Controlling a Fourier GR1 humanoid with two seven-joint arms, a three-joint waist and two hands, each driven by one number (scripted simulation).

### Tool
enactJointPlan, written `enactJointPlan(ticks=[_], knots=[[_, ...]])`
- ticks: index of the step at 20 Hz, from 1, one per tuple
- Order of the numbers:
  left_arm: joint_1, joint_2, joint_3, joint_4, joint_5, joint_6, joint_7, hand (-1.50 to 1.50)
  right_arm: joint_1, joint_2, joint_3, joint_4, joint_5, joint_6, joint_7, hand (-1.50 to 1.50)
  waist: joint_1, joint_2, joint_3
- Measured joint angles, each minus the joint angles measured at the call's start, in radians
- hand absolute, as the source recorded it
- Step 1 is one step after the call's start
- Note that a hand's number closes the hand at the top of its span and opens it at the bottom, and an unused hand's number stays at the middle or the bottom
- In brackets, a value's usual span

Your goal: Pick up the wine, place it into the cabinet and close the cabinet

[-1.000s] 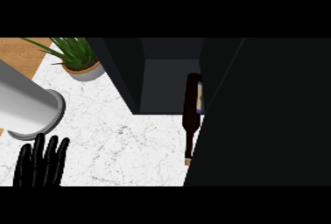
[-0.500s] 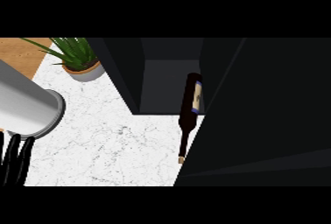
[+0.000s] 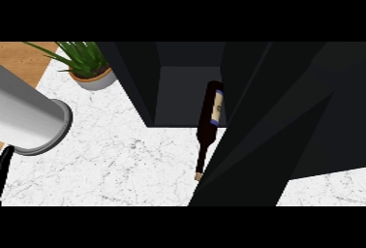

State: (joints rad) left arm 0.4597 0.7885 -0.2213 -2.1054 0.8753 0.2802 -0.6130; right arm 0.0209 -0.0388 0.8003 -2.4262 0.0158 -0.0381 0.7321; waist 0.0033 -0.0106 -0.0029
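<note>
Head view: left hand (image 3: 5, 167) is a sliver at the left edge, state unreadable. Wine bottle (image 3: 213, 114) has its base inside the open cabinet (image 3: 178, 92), neck over the counter (image 3: 129, 164). Right hand unseen. Placing step, likely; next: seat bottle fully, shut door (image 3: 286, 126).

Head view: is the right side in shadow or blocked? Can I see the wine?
Head view: blocked, not shadowed, by a black mass too dark to identify; the wine bottle shows beside it, base in the cabinet; counter evenly lit, no glare.
</note>
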Motion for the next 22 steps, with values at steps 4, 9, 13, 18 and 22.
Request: enactJointPlan(ticks=[4, 9, 13, 18, 22], knots=[[0.015, 0.014, 0.046, 0.016, 0.022, -0.052, 0.006, -1.5, -0.083, -0.023, 0.044, 0.018, 0.061, -0.095, -0.011, 1.5, 0.005, 0.0, 0.0], [0.013, 0.007, 0.067, 0.034, 0.047, -0.103, 0.021, -1.5, -0.188, -0.075, 0.07, 0.03, 0.11, -0.183, -0.011, 1.5, 0.01, 0.003, -0.001], [-0.016, 0.004, 0.079, 0.026, 0.068, -0.113, 0.055, -1.5, -0.305, -0.113, 0.083, 0.048, 0.1, -0.258, 0.021, 1.5, 0.014, 0.006, -0.001], [-0.038, -0.007, 0.084, 0.028, 0.077, -0.124, 0.081, -1.5, -0.436, -0.142, 0.085, 0.076, 0.032, -0.347, 0.035, 1.5, 0.023, 0.009, -0.001], [-0.069, -0.015, 0.083, 0.028, 0.078, -0.111, 0.105, -1.5, -0.572, -0.103, 0.042, 0.167, -0.048, -0.408, 0.024, 1.5, 0.034, 0.013, 0.0]])
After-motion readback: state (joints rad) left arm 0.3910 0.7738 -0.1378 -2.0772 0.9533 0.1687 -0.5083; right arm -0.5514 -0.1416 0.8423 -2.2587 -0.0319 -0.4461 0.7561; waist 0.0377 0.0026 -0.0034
